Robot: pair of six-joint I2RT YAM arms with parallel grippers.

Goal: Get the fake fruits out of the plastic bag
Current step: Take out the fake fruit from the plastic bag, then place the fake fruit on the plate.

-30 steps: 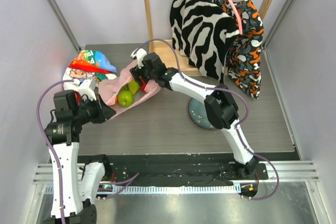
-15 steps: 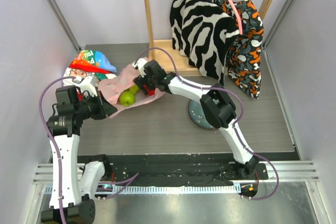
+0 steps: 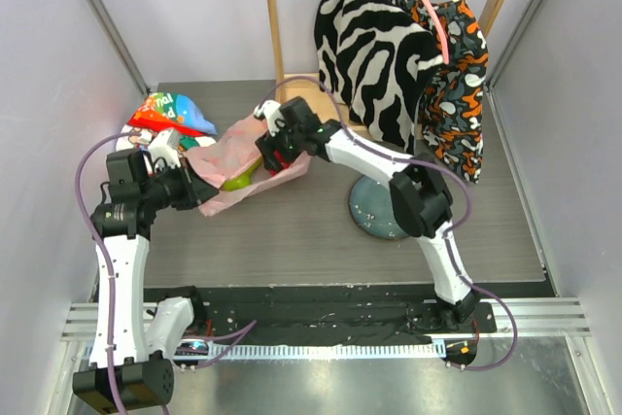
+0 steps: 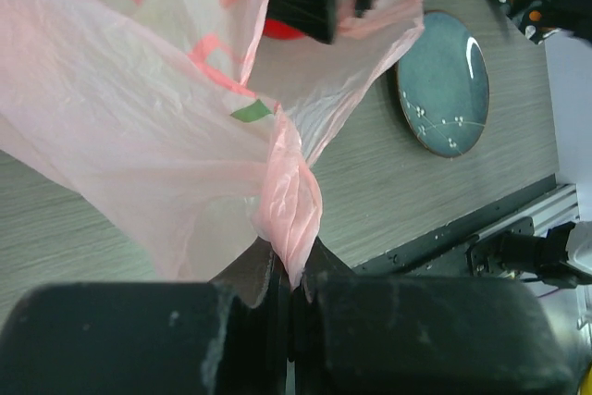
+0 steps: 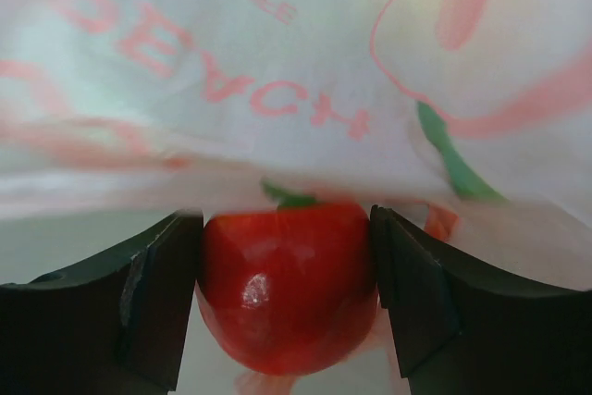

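The pink plastic bag (image 3: 225,160) lies at the table's left, its mouth held up. My left gripper (image 3: 197,191) is shut on a twisted handle of the plastic bag (image 4: 292,201). My right gripper (image 3: 273,155) reaches into the bag's mouth and is shut on a red apple (image 5: 285,284), which sits between both fingers. The red apple also shows in the top view (image 3: 275,166). A green fruit (image 3: 233,182) shows through the bag's lower part. The pink film (image 5: 277,62) fills the right wrist view behind the apple. Other fruits are hidden.
A colourful cartoon-printed white bag (image 3: 163,116) lies behind the pink bag at far left. A dark blue-green plate (image 3: 377,209) sits mid-table, also seen in the left wrist view (image 4: 446,90). A wooden rack (image 3: 311,94) with hanging patterned clothes (image 3: 389,55) stands at the back.
My right gripper has shifted down and slightly right with the red apple. My left gripper has pulled the bag's handle slightly toward the back, and the bag now covers more of the green fruit.
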